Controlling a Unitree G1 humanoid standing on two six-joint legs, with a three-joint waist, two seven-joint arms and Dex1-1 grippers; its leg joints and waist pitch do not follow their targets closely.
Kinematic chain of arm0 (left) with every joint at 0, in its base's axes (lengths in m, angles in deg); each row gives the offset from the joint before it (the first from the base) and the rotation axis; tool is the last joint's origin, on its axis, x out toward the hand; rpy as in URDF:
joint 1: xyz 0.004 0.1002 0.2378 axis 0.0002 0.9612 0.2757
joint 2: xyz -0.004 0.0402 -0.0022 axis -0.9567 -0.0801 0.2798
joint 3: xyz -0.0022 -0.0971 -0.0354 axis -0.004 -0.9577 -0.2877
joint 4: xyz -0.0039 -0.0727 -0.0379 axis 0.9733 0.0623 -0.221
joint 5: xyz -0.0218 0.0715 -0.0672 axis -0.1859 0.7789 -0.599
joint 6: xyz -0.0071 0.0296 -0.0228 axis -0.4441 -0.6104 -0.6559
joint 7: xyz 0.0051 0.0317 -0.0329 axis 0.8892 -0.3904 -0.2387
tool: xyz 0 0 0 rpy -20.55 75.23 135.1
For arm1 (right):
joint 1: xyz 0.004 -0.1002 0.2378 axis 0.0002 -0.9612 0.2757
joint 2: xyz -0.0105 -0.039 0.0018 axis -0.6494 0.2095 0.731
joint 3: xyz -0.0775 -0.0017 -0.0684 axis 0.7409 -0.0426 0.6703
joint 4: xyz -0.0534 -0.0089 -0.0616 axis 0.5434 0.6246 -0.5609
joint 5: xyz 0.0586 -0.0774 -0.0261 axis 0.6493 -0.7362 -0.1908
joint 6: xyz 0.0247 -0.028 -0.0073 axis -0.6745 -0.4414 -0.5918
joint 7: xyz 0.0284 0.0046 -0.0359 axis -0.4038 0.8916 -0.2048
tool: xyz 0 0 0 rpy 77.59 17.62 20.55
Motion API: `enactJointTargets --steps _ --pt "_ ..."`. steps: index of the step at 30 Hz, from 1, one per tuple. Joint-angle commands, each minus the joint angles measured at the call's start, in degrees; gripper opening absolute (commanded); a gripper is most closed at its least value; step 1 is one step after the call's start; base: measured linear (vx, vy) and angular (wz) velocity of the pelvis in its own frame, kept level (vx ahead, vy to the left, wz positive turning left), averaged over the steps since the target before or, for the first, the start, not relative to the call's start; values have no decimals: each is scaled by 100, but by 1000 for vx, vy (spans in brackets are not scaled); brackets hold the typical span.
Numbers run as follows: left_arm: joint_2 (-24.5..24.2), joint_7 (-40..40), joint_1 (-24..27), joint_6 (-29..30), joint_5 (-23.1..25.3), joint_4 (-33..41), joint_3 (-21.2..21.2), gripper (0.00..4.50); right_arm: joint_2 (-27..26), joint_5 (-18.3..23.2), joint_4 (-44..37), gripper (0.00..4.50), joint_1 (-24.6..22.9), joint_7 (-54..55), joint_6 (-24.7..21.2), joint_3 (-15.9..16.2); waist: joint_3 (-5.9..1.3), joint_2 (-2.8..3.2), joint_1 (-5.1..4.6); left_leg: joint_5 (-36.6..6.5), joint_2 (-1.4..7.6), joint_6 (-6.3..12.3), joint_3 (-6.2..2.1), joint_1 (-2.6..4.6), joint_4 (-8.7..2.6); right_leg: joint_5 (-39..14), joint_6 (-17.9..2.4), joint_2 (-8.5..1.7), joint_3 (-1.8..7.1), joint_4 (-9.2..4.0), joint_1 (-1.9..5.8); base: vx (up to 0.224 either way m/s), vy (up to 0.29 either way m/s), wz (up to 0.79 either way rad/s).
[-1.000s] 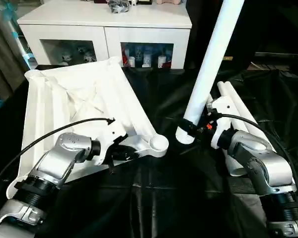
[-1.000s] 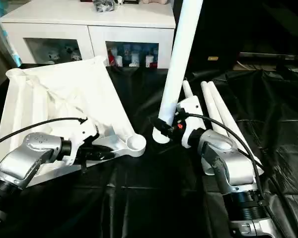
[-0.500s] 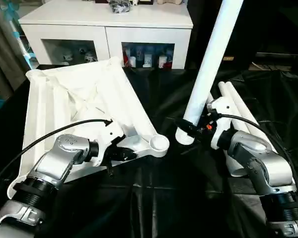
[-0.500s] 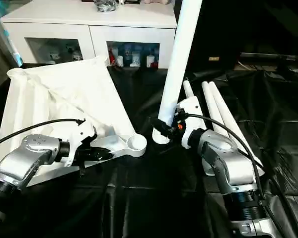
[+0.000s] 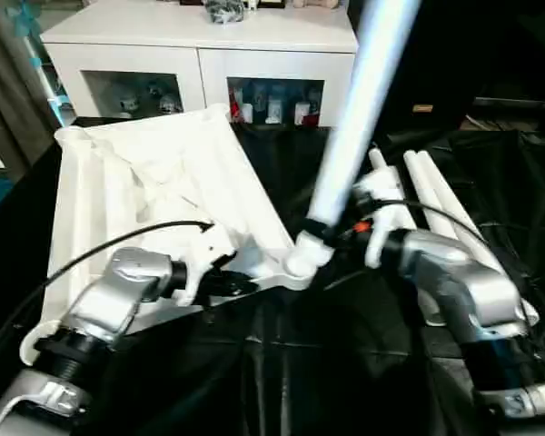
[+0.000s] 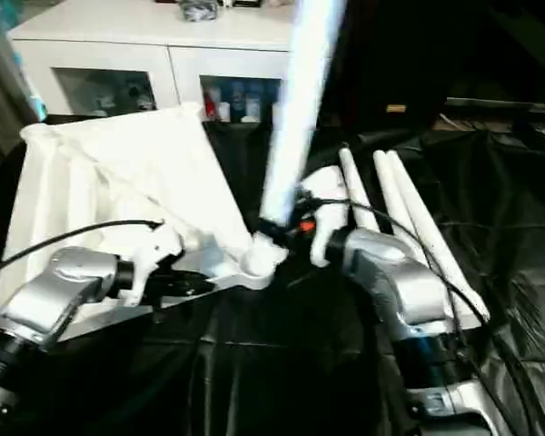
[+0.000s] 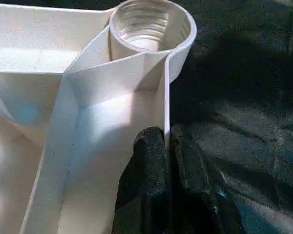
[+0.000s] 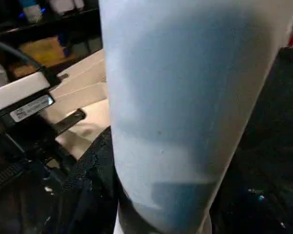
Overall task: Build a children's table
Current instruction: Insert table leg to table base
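The white tabletop (image 5: 145, 182) lies upside down, ribs up, on black cloth. My left gripper (image 7: 167, 146) is shut on the rim of the tabletop, just left of its near round corner socket (image 7: 149, 24), which stands empty in the left wrist view. My right gripper (image 5: 322, 227) is shut on a long white leg (image 5: 354, 118) near its flared end. The leg stands steeply, leaning away to the right. In the eye views its lower end (image 5: 302, 254) hangs right at that corner socket (image 5: 291, 271). The leg's tube (image 8: 185, 97) passes close in front of the right wrist camera.
Three more white legs (image 5: 427, 182) lie side by side on the cloth behind my right arm. A white cabinet (image 5: 200, 45) with glass fronts stands at the back. A black cable (image 5: 118, 245) loops over my left forearm. Black cloth (image 5: 282, 363) covers the near floor.
My right gripper has swung the leg to the left, bringing its flared end from beside the corner socket to right at it. My left gripper keeps its hold on the rim.
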Motion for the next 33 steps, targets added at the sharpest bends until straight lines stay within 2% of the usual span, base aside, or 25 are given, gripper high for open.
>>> enactJointTargets --steps 1,3,10,15,21,26,28,29,32,33 --pt "102 74 -29 -87 -11 48 143 0 58 -96 143 191 109 -120 -56 121 -388 -55 -19 -1804 407 -56 -166 191 -528 -1586 -1239 -346 243 -460 155 0 0 0" --pt "111 75 -35 -93 2 40 138 0 55 -115 173 191 117 -135 -49 145 -386 -37 -10 -1826 411 -85 -173 195 -532 -1681 -1201 -349 242 -463 144 0 0 0" --pt "160 75 -85 -94 62 108 116 0 72 -351 502 191 185 -182 9 383 -396 -67 28 -1712 416 -69 -167 189 -530 -1581 -1182 -354 249 -452 145 0 0 0" --pt "124 154 -17 -126 60 253 143 0 -4 -367 778 191 267 -198 133 340 -412 -44 43 -1686 412 -73 -168 186 -524 -1524 -1205 -354 241 -441 145 0 0 0" --pt "144 245 3 -123 86 318 149 0 -113 -505 1241 191 431 -252 288 397 -417 -48 48 -1619 410 -43 -160 179 -519 -1333 -1265 -346 239 -427 159 0 0 0" --pt "191 215 -12 -162 60 311 104 0 -120 -558 1408 191 469 -313 324 454 -408 -47 37 -1743 414 -80 -167 186 -529 -1490 -1251 -347 239 -439 154 0 0 0" --pt "222 199 -12 -194 56 294 88 0 -125 -580 1477 191 476 -337 373 448 -409 -53 33 -1779 414 -89 -165 189 -525 -1539 -1248 -354 239 -444 150 0 0 0" --pt "268 176 -16 -238 45 260 64 0 -131 -587 1542 191 473 -360 409 432 -410 -84 29 -1763 417 -74 -160 190 -524 -1530 -1247 -352 240 -449 152 0 0 0" --pt "286 149 -13 -254 50 248 48 0 -137 -593 1543 191 450 -386 423 433 -409 -73 33 -1743 419 -67 -161 194 -526 -1523 -1241 -348 239 -445 143 0 0 0" --pt "318 111 7 -251 18 261 -2 0 -149 -589 1526 191 427 -408 416 436 -406 -95 26 -1739 419 -62 -159 187 -530 -1524 -1236 -343 238 -446 148 0 0 0"
